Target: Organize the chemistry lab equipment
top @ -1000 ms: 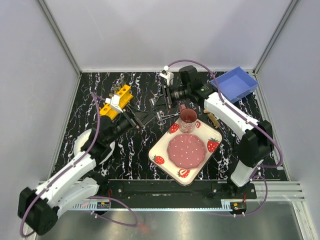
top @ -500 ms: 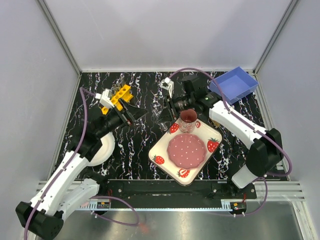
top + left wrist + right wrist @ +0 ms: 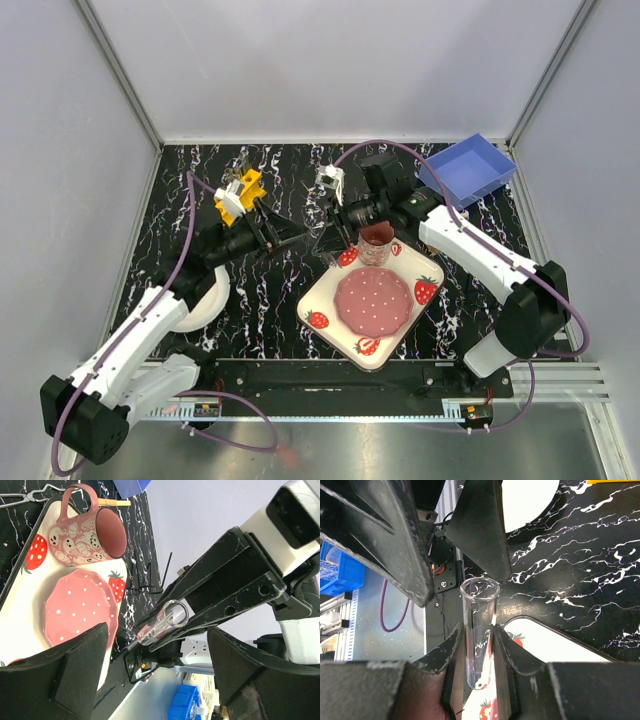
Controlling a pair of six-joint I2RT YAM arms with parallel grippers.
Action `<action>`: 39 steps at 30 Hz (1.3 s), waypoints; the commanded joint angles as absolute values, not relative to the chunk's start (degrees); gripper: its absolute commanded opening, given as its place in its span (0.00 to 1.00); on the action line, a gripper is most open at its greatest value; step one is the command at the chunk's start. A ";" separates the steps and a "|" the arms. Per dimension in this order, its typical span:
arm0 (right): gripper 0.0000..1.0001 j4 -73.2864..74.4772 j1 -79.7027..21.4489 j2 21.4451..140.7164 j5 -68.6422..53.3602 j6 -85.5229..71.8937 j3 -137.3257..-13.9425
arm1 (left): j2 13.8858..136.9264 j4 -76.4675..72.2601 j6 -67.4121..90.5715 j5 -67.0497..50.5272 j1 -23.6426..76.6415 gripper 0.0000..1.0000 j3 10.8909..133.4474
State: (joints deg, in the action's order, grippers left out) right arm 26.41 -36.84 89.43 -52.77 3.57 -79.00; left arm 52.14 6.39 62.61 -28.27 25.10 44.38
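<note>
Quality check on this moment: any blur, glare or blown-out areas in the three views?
Top external: evenly lit and sharp, no glare on the marbled table. Left wrist: the left gripper's fingers are dark and soft up close; the clear tube glints at its rim. Right wrist: tube sharp with small highlights, white plate blown out, right gripper's fingers slightly blurred.
</note>
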 commanded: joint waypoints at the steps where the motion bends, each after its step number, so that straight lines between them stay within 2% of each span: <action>1: 0.15 26.72 -38.23 88.68 -53.35 5.80 -79.72 | 52.21 6.33 62.32 -26.11 26.36 0.80 45.88; 17: 0.16 28.65 -40.34 90.00 -51.77 8.00 -80.42 | 55.55 16.79 57.48 -15.30 31.90 0.56 51.94; 39: 0.17 28.74 -40.96 90.88 -45.00 9.32 -81.12 | 55.28 17.40 58.62 -16.26 33.22 0.32 50.89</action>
State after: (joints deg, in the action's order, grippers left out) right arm 29.87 -40.73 90.94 -47.29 7.97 -79.02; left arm 56.40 17.52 58.52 -16.67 32.95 49.93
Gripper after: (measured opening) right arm 0.305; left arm 0.350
